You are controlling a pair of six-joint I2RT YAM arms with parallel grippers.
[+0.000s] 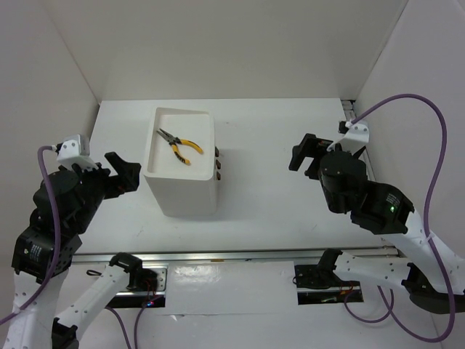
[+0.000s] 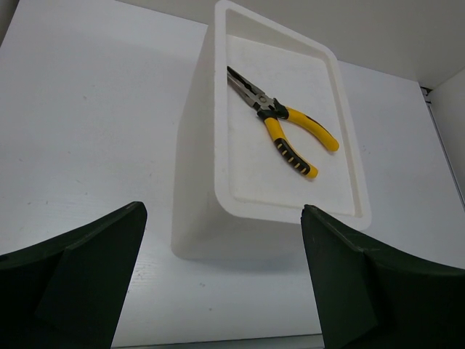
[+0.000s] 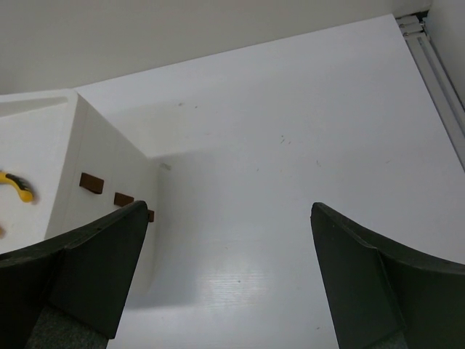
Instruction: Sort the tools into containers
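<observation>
Top external view: the left pincer (image 1: 131, 176) hangs wide open and empty at 9 o'clock of the white box (image 1: 182, 195). The right pincer (image 1: 298, 156), equally spread and holding nothing, sits at 3 o'clock, well apart. Yellow-handled pliers (image 1: 179, 146) lie in the box's open top bin, nose toward 10 o'clock. Brown drawer handles (image 1: 218, 164) face 3 o'clock. The white tabletop (image 1: 276, 123) is enclosed by plain white walls (image 1: 218, 43).

Seen from the right wrist, the pliers (image 3: 17, 187) run off the left edge; only 1 yellow handle tip shows. The box (image 3: 36, 138) is cropped there too. A finger (image 3: 87, 276) half hides the 3rd handle (image 3: 150, 215). The drawers' (image 3: 109, 171) insides can't be seen.
</observation>
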